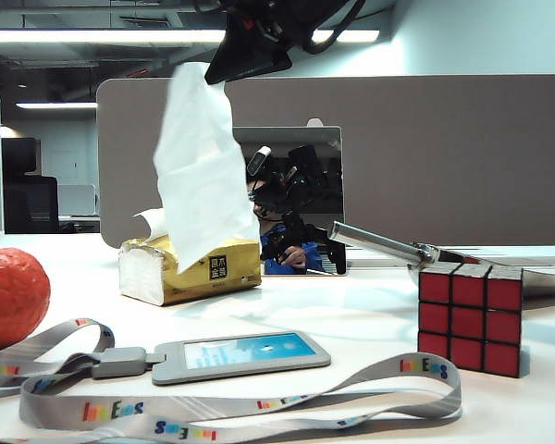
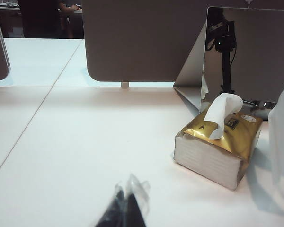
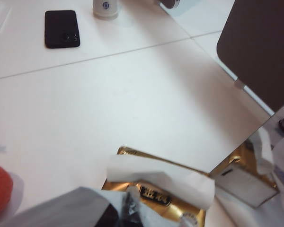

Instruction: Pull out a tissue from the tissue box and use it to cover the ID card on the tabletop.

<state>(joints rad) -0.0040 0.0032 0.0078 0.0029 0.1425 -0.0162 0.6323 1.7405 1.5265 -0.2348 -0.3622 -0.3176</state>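
Note:
The white tissue (image 1: pixel 200 166) hangs free in the air above the gold tissue box (image 1: pixel 191 272), pinched at its top corner by my right gripper (image 1: pixel 220 72), which is shut on it. In the right wrist view that gripper (image 3: pixel 130 208) shows with the tissue (image 3: pixel 66 210) bunched around it, over the box (image 3: pixel 180 208). A white tuft (image 2: pixel 222 111) sticks out of the box (image 2: pixel 217 149). The ID card (image 1: pixel 245 354) lies flat nearer the front on its grey lanyard (image 1: pixel 213 412), uncovered. My left gripper (image 2: pixel 128 201) is shut and empty, low over bare table well away from the box.
A Rubik's cube (image 1: pixel 472 317) stands at the right, an orange ball (image 1: pixel 9 296) at the left edge. A mirror (image 1: pixel 301 199) leans behind the box, with a grey partition (image 1: pixel 444 157) behind it. A black phone (image 3: pixel 61 28) and a white cup (image 3: pixel 105 8) lie farther off.

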